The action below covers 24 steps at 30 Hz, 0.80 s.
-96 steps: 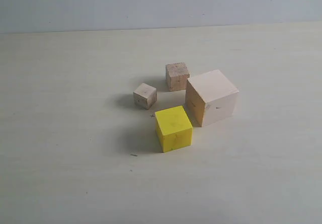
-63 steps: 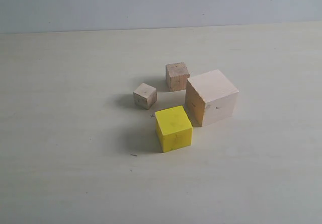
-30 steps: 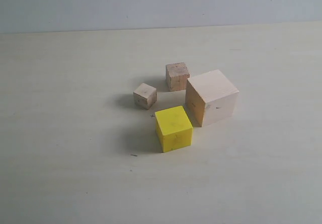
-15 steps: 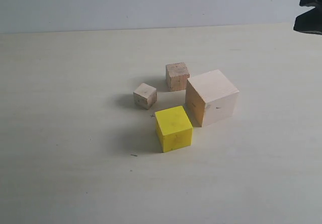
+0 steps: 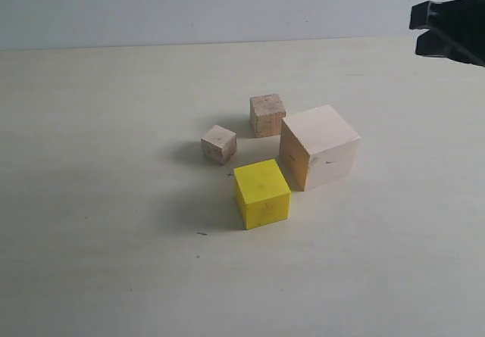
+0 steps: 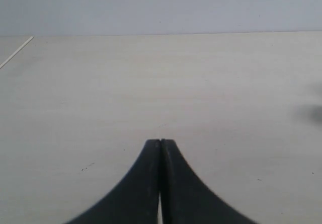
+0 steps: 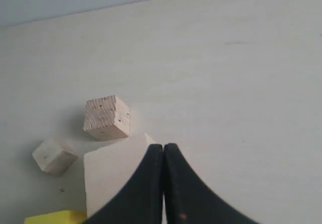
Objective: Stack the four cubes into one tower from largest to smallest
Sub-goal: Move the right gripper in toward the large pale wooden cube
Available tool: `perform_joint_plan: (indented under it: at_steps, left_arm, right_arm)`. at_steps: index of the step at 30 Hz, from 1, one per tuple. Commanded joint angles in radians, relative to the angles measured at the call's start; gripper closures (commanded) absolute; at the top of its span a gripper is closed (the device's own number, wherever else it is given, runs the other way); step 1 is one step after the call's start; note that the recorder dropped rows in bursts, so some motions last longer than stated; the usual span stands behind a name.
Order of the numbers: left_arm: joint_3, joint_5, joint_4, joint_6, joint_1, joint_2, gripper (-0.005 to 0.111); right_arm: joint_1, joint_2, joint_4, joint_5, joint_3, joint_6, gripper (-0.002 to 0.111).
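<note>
In the exterior view only the dark front part of the right gripper [image 5: 418,31] is seen; the rest is cut off by the right edge of the picture. In the right wrist view the large pale wood cube [image 7: 108,178] is partly covered by the black fingers [image 7: 136,199], so one corner and one side of it are hidden. Of the yellow cube [image 7: 54,217] only a thin strip is seen at the picture's edge. In the left wrist view the left gripper [image 6: 160,142] is cut off at its base, and a dark blurred patch [image 6: 312,113] at the edge cannot be identified. Small dark marks [image 5: 201,233] on the table [image 5: 91,261] are too small to be made out.
</note>
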<state>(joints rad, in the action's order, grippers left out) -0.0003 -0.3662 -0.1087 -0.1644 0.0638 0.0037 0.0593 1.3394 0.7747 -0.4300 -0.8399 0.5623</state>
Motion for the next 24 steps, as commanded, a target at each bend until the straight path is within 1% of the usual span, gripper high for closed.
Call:
perform_joint_plan:
  at_steps: [1, 5, 20, 22, 24]
  left_arm:
    - [0.0, 0.004, 0.0, 0.007, -0.004, -0.004, 0.107]
    - [0.0, 0.004, 0.0, 0.007, -0.004, -0.004, 0.107]
    - [0.0, 0.005, 0.0, 0.005, -0.004, -0.004, 0.107]
    - [0.0, 0.047, 0.0, 0.0, -0.004, -0.004, 0.107]
    - [0.0, 0.144, 0.0, 0.0, -0.004, -0.004, 0.107]
  right_arm:
    - [0.017, 0.058, -0.072, -0.015, -0.027, 0.014, 0.108]
    - [0.017, 0.092, -0.072, -0.02, -0.027, 0.014, 0.108]
    - [0.017, 0.093, -0.045, -0.048, -0.028, 0.014, 0.108]
    - [0.017, 0.093, -0.052, -0.048, -0.028, 0.014, 0.108]
    - [0.017, 0.093, -0.054, -0.046, -0.028, 0.021, 0.108]
